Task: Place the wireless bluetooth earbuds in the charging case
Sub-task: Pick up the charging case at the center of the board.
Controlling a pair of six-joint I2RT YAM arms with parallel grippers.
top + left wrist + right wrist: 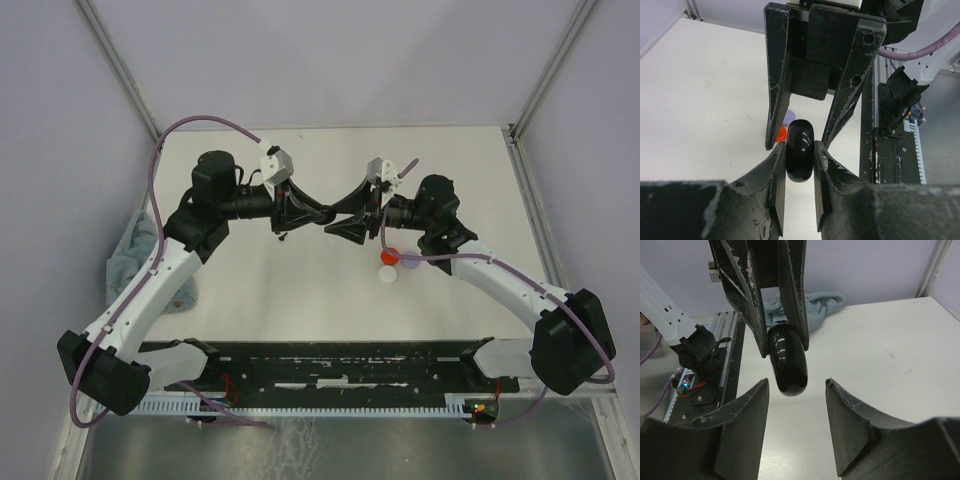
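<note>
Since a small black earbud lies on the table, the step in hand looks like opening the black charging case point(800, 150): it is clamped edge-on in the left gripper point(800, 149), above the table point(450, 180). The right gripper point(797, 383) faces the case, jaws spread either side of it. Right of the case, lower, lie a red case point(388, 257), a white case point(388, 275) and a lavender case point(409, 266). Next, I judge, the right gripper must close squarely on its lid.

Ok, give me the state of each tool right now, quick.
Left tool: shut on the black case.
Right tool: open, jaws either side of that case, not gripping it.
</note>
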